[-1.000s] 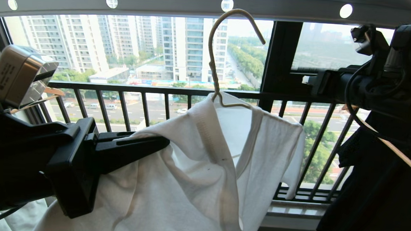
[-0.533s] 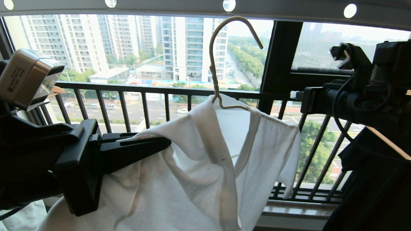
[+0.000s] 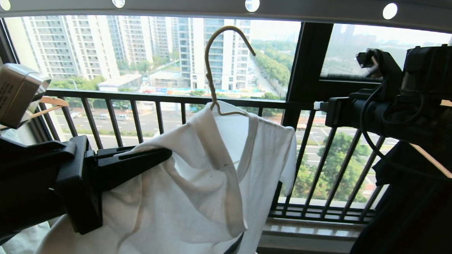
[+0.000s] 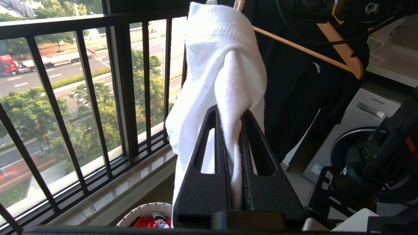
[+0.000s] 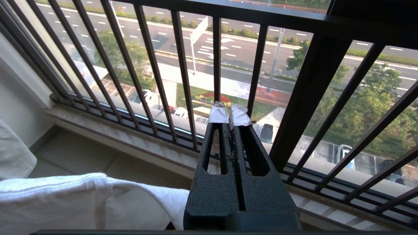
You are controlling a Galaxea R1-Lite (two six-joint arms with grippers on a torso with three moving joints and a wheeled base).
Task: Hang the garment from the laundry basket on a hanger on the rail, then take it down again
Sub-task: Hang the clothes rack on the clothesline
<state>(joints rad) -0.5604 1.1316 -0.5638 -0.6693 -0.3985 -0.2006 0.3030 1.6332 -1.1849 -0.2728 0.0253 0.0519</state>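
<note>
Left gripper [image 3: 160,156]: nearest the head camera, entering from 8 o'clock; jaws pinch a fold of the garment at its shoulder.
Garment [image 3: 192,190]: white T-shirt draped on the hanger at centre, hem falling toward 6 o'clock; a navy chest graphic shows at the bottom edge, its lettering cut off and unreadable.
Hanger [image 3: 213,65]: thin beige wire, neck rising toward 12 o'clock; its hook sits below the rail and touches nothing, so the whole load appears to hang from the one pinch of cloth.
Laundry basket [image 4: 143,210]: directly beneath the shirt, red cloth inside.
Right gripper [image 5: 230,120]: at 3 o'clock in the head view, jaws pressed together on nothing, pointing at the window railing [image 3: 181,99].
Rail [image 3: 315,8]: grey perforated bar across 12 o'clock, farthest overhead.
Risk 1: the grip is on fabric, not wire; a tilt could likely let the hanger slide out of the collar and drop.
Risk 2: the far sleeve at 3 o'clock hangs loose and may slip off the wire end.
Risk 3: the hook may catch the wooden hanger [image 4: 343,54] or dark garment [image 4: 294,98] on the right.
Writing: "SAMSUNG" on the washing machine [image 4: 362,114]; small print on the left arm's camera housing [image 3: 10,94], too small to read.
</note>
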